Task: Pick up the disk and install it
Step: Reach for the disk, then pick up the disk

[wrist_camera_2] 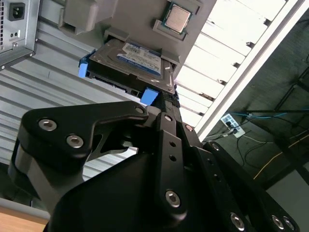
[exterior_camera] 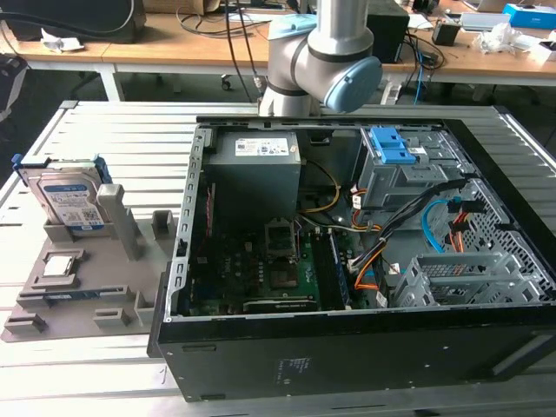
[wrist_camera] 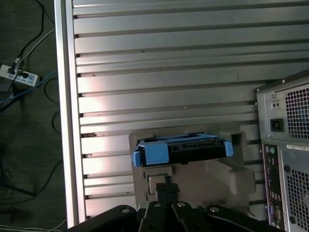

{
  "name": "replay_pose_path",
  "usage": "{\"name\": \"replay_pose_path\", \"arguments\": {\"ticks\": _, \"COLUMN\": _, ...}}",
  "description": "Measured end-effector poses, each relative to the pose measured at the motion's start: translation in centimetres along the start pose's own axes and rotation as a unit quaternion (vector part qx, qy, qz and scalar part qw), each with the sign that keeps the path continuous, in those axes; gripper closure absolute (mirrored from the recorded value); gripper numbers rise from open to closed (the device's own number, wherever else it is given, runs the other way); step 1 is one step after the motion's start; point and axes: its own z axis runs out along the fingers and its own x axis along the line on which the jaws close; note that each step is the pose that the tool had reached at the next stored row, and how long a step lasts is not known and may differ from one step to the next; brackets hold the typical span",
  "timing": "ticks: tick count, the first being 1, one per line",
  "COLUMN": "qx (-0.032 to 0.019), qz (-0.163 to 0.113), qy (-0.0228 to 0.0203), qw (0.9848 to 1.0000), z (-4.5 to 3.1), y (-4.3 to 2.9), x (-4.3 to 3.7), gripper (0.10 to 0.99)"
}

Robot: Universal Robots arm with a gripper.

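The disk (exterior_camera: 69, 195) is a silver drive with a white-and-blue label in a blue bracket. It stands on edge in a grey holder (exterior_camera: 87, 295) at the exterior view's left. Both wrist views look down on the disk (wrist_camera_2: 137, 55) (wrist_camera: 193, 147) from a distance. My gripper (wrist_camera: 167, 186) is black, its fingertips (wrist_camera_2: 166, 104) are together and hold nothing, and it is well clear of the disk. The arm (exterior_camera: 321, 61) rises behind the computer case.
An open black computer case (exterior_camera: 347, 347) lies on the slatted metal table (exterior_camera: 130, 130), with a blue-topped grey drive cage (exterior_camera: 395, 152) and loose cables inside. A small square CPU chip (exterior_camera: 59, 265) rests on the holder beside the disk. Desks with cables stand behind.
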Motion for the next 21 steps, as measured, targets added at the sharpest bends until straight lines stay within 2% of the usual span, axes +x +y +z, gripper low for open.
{"name": "replay_pose_path", "arguments": {"ticks": 5, "qx": 0.0000, "qz": 0.000, "qy": 0.0000, "qw": 1.0000, "z": -0.02, "y": -0.06, "x": 0.84, "gripper": 0.980}}
{"name": "replay_pose_path", "arguments": {"ticks": 17, "qx": 0.0000, "qz": -0.001, "qy": 0.0000, "qw": 1.0000, "z": -0.02, "y": -0.07, "x": 0.91, "gripper": 0.980}}
{"name": "replay_pose_path", "arguments": {"ticks": 19, "qx": -0.0009, "qz": -0.040, "qy": 0.0018, "qw": 0.9992, "z": -0.02, "y": -0.07, "x": 0.92, "gripper": 0.980}}
{"name": "replay_pose_path", "arguments": {"ticks": 21, "qx": -0.0014, "qz": -0.063, "qy": 0.0029, "qw": 0.9980, "z": -0.02, "y": -0.07, "x": 0.92, "gripper": 0.980}}
